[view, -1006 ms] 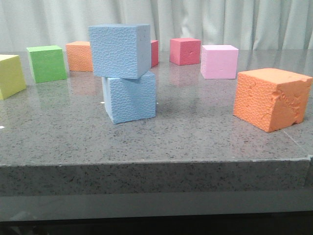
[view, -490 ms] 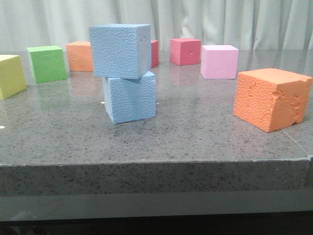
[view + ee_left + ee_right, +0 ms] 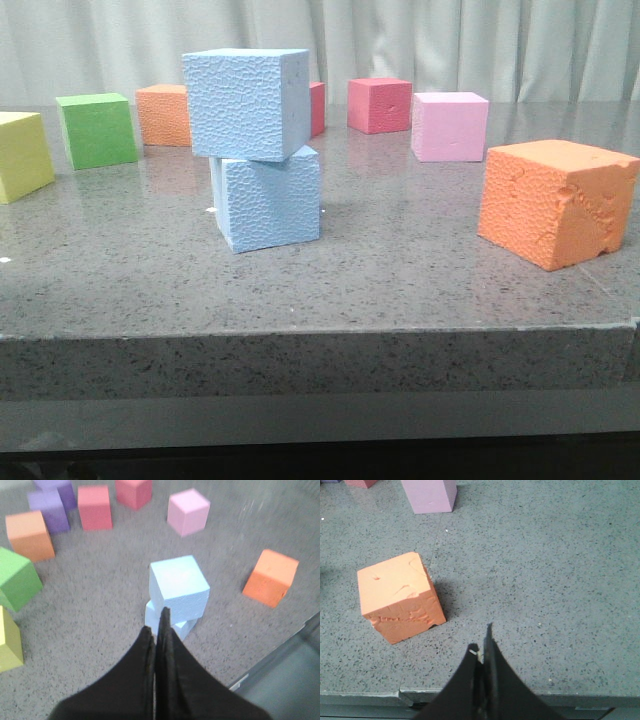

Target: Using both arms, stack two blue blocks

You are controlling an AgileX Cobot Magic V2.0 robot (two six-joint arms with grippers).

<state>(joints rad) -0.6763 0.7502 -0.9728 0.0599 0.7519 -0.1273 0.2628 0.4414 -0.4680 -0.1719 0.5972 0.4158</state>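
Observation:
Two sky-blue blocks stand stacked on the grey table. The upper blue block (image 3: pixel 246 103) sits shifted left and turned on the lower blue block (image 3: pixel 266 201). In the left wrist view the upper block (image 3: pixel 178 586) covers most of the lower block (image 3: pixel 181 628). My left gripper (image 3: pixel 156 625) is shut and empty, held above the table in front of the stack, apart from it. My right gripper (image 3: pixel 480 645) is shut and empty above the table's front edge, near an orange cube (image 3: pixel 400 597). Neither gripper shows in the front view.
A big orange cube (image 3: pixel 556 203) stands at the front right. A pink cube (image 3: pixel 448 125), red cube (image 3: pixel 378 104), orange cube (image 3: pixel 163 114), green cube (image 3: pixel 95 130) and yellow cube (image 3: pixel 22 155) ring the back and left. Purple cubes (image 3: pixel 49 511) show in the left wrist view.

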